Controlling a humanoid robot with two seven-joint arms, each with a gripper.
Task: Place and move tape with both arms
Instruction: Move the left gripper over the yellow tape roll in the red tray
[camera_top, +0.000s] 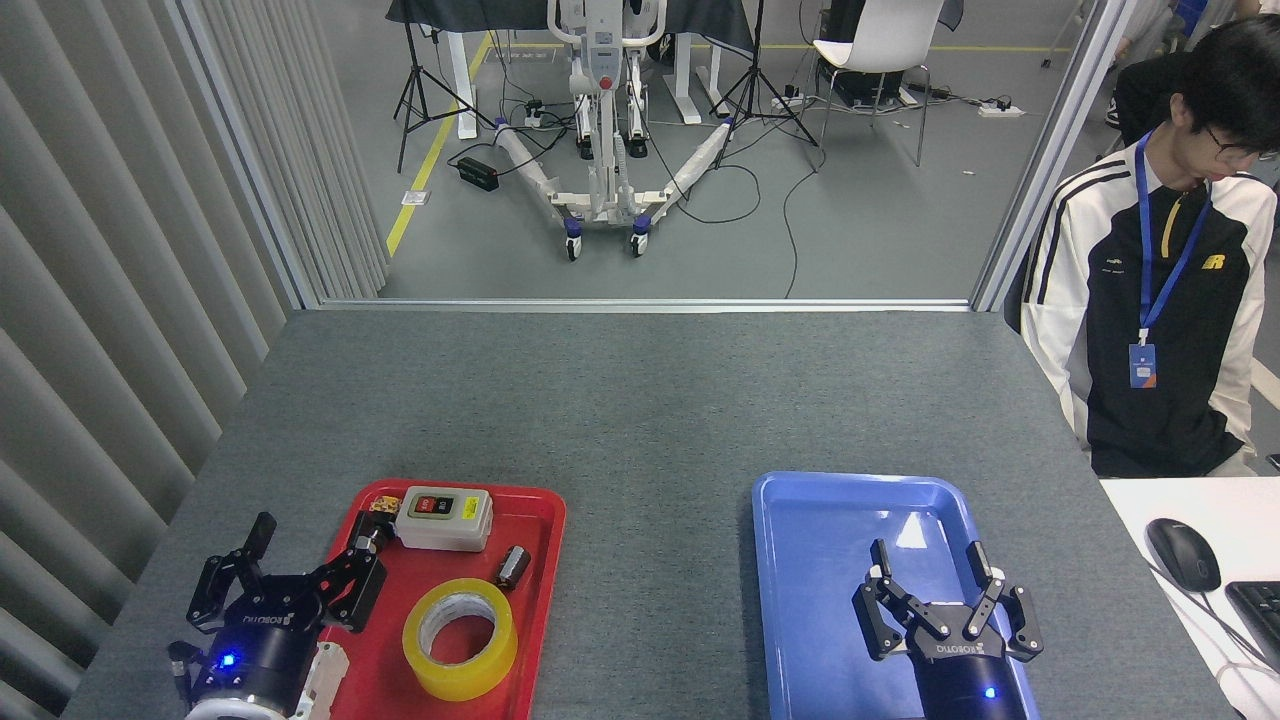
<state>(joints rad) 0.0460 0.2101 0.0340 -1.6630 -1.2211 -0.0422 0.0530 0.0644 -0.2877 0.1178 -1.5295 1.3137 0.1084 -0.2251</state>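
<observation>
The tape (461, 638) lies flat in the red tray (540, 560) at lower left. Left pincer (300, 570) beside it and right pincer (930, 575) over the blue tray (800, 560) both spread apart, empty.

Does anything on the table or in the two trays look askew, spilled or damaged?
Nothing stands out. The tape lies flat in the red tray beside a switch box and a small dark cylinder; the blue tray holds nothing.

Glossy plastic trays (540, 520); translucent glossy tape (461, 638); matt felt-like table (640, 400).
</observation>
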